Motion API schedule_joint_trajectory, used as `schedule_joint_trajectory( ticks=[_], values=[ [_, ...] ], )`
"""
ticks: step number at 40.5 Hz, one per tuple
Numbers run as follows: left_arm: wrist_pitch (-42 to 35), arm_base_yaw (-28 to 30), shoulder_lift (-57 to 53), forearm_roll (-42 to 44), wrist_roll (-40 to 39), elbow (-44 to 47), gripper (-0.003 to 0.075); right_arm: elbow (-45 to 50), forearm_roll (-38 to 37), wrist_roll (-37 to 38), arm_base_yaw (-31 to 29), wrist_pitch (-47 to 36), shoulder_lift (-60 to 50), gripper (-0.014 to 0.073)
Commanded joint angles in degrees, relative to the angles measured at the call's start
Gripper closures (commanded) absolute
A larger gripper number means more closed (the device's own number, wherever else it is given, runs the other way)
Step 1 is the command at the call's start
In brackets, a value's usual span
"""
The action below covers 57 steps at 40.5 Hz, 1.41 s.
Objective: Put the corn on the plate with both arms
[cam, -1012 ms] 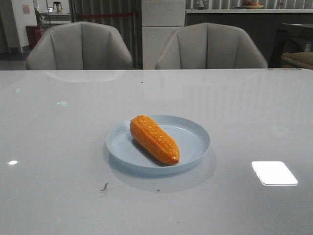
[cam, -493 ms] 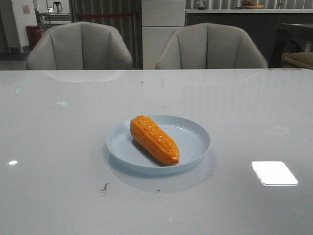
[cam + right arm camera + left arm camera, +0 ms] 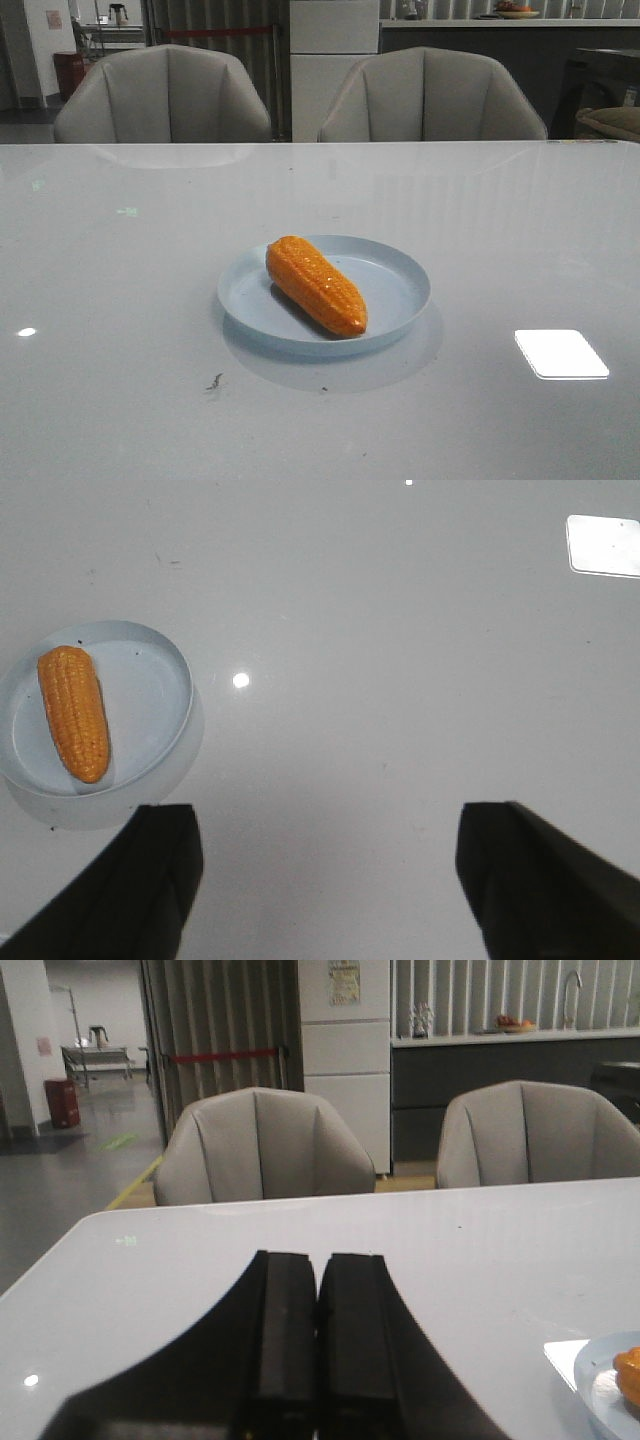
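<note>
The orange corn (image 3: 315, 284) lies on the pale blue plate (image 3: 400, 280) in the middle of the table, its narrow end toward the front. Neither gripper shows in the front view. In the left wrist view my left gripper (image 3: 318, 1260) is shut and empty above the table, with the plate's rim (image 3: 592, 1365) and a bit of corn (image 3: 630, 1372) at the picture's edge. In the right wrist view my right gripper (image 3: 328, 820) is open and empty above bare table, apart from the plate (image 3: 150, 695) and the corn (image 3: 75, 712).
Two grey chairs (image 3: 165, 95) (image 3: 432, 95) stand behind the table's far edge. A bright light reflection (image 3: 560, 353) lies on the glossy tabletop at the right. A small dark speck (image 3: 213, 381) lies in front of the plate.
</note>
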Motion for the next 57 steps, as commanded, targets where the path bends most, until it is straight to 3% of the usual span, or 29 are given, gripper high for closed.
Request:
schedule_joint_trajectory(
  ticks=[1, 4, 43, 49, 57],
  values=[
    [-8.07, 2.26, -6.15, -1.17, -0.02, 3.92, 0.0631, -1.34, -0.09, -0.23, -0.31, -3.73, -0.35, -0.0031],
    [-2.46, 4.58, -10.84, -1.17, -0.02, 4.67, 0.0631, -1.34, -0.09, -0.23, -0.31, -3.67, -0.35, -0.0031],
    [-2.21, 5.39, -9.65, -0.93, -0.02, 4.67, 0.0631, -0.33, -1.65, -0.23, -0.39, -3.76, -1.67, -0.002],
    [-2.21, 5.39, -9.65, -0.93, -0.02, 4.67, 0.0631, 6.75, -1.69, -0.23, -2.55, -10.39, -7.03, 0.0148],
    [-2.21, 5.39, -9.65, -0.93, -0.02, 4.67, 0.0631, 22.9, -1.53, -0.23, -4.03, -29.59, -16.32, 0.0484]
  ],
)
